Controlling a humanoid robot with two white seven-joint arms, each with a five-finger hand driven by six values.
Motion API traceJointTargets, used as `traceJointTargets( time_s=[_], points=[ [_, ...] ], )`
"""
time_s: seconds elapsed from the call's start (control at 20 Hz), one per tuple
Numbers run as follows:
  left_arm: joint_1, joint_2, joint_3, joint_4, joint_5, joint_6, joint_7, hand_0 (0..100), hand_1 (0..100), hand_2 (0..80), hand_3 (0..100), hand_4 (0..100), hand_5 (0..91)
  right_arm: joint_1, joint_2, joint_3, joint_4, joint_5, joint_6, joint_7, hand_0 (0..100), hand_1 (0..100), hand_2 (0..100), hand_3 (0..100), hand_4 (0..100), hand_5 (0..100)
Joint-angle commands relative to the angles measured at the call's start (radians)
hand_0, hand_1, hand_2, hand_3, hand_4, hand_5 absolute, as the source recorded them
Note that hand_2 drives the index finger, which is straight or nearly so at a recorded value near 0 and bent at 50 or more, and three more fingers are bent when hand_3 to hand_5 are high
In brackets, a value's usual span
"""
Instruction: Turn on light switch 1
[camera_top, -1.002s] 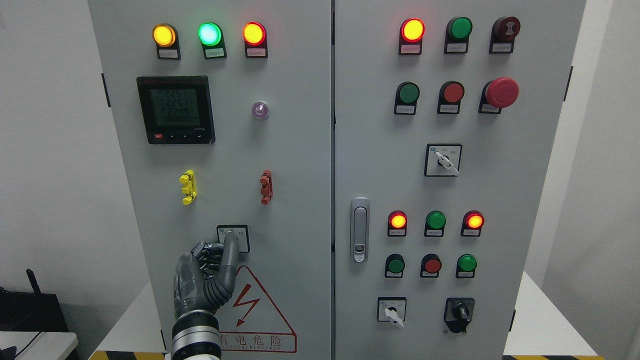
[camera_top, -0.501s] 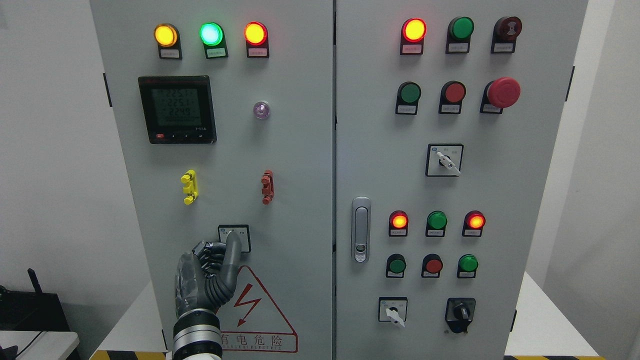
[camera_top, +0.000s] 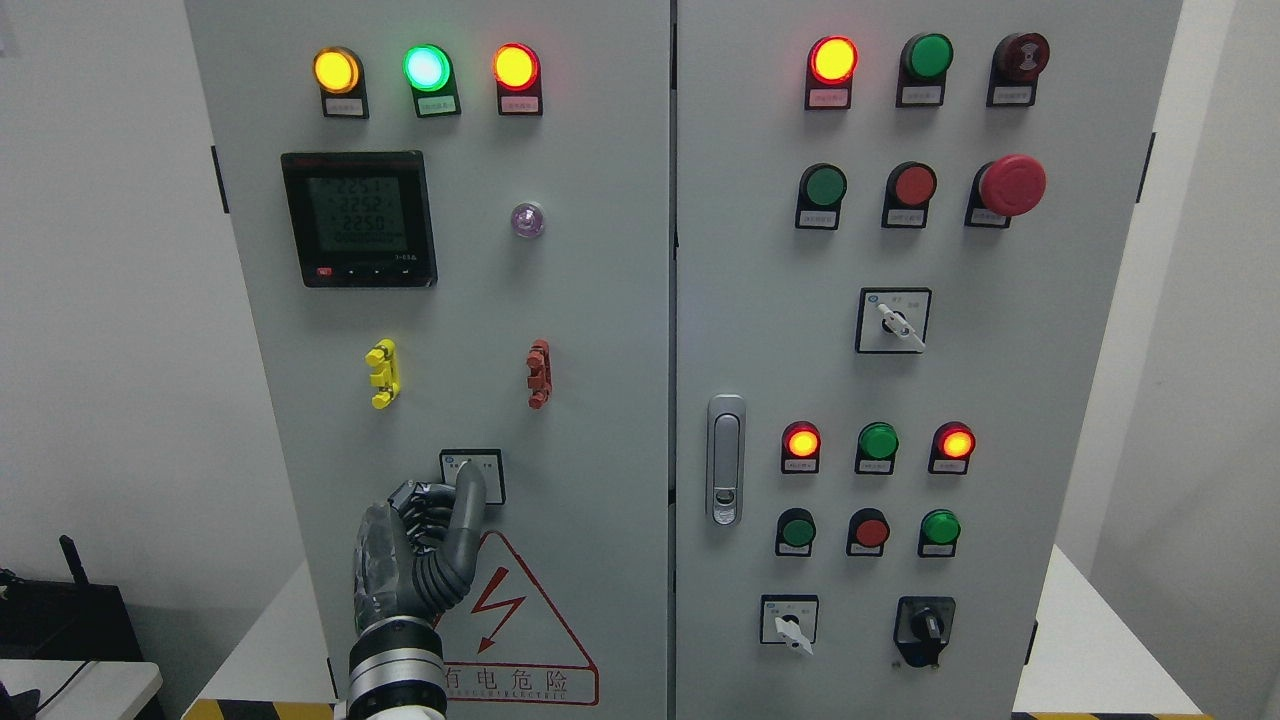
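The light switch (camera_top: 490, 470) is a small square rotary-switch plate low on the left door of the grey cabinet (camera_top: 600, 350). My left hand (camera_top: 450, 495) reaches up from the bottom edge and lies on the plate. One dark finger (camera_top: 468, 500) stretches up over the middle of the plate and hides the knob. The other fingers are curled just left of it, in a loose fist. The right hand is out of view.
Above the switch are a yellow clip (camera_top: 383, 373), a red clip (camera_top: 539, 373), a digital meter (camera_top: 358, 219) and three lit lamps. A warning triangle (camera_top: 510, 610) sits below. The right door carries a handle (camera_top: 726, 459), lamps, buttons and rotary switches.
The whole picture has drifted a few pixels to the right. My left hand stays on the switch plate with the same pose.
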Motion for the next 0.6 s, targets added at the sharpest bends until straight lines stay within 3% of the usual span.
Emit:
traceJointTargets(
  time_s=[0.0, 0.55],
  points=[
    [-0.001, 0.000, -0.012, 0.001, 0.000, 0.001, -0.003, 48, 33, 57.6, 75, 78, 70.9, 0.000, 0.000, 0.020, 0.000, -0.026, 0.000, 0.000, 12, 39, 0, 0, 0, 0],
    [-0.001, 0.000, -0.023, -0.001, 0.005, 0.001, -0.015, 53, 28, 59.8, 78, 80, 72.6, 0.000, 0.000, 0.020, 0.000, -0.026, 0.000, 0.000, 12, 39, 0, 0, 0, 0]
  ],
)
